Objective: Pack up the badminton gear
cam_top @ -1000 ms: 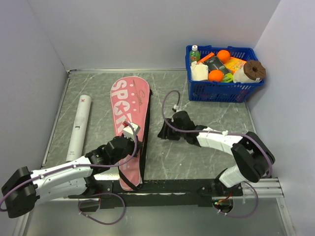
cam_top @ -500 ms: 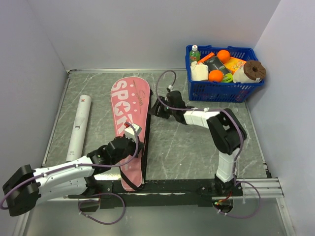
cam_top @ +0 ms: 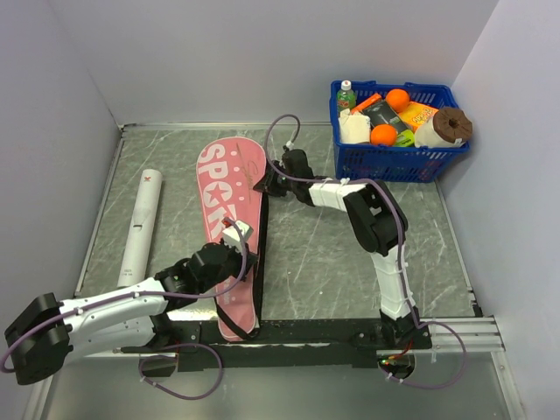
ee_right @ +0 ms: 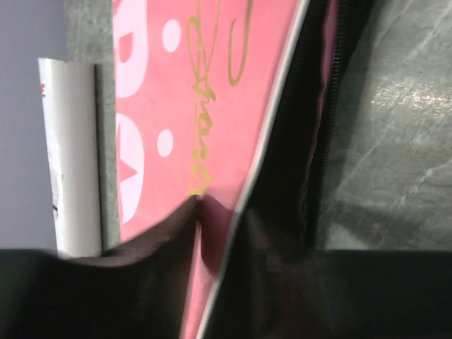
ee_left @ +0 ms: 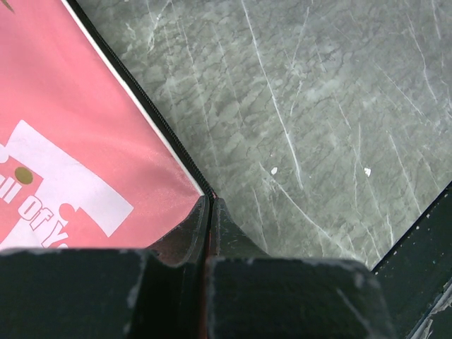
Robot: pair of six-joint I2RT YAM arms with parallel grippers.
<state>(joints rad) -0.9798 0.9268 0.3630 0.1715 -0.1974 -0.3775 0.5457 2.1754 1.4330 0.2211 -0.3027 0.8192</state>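
Top external view, looking down on a grey marbled counter (cam_top: 332, 254). Lying lengthwise left of the middle: the pink bag (cam_top: 219, 188), white lettering up, wide end toward the back wall, narrow end toward the arm bases. Gaping dark along its right edge, zipper (ee_left: 141, 102) undone there. Parked just left of the bag and roughly parallel, not touching: the white tube (cam_top: 143, 226). Tucked in the far right corner, well apart from all that: a blue basket (cam_top: 385, 164) stuffed with groceries, incl. oranges (cam_top: 398, 98), a white-capped green bottle (cam_top: 346, 91) and a brown roll (cam_top: 453, 124). Left pincer (cam_top: 245, 255) down on the bag's right edge along the narrow half, clamped tight on that zipper seam per the left wrist view, a sliver of pink pinched between the fingers (ee_left: 240, 244). Right pincer (cam_top: 265, 184) on the same edge up by the wide end, its arm arching over the counter between basket and bag. Right wrist view pretty blurry: bag's piped rim sitting between the fingers, but honestly can't tell whether properly clamped or only straddling it.
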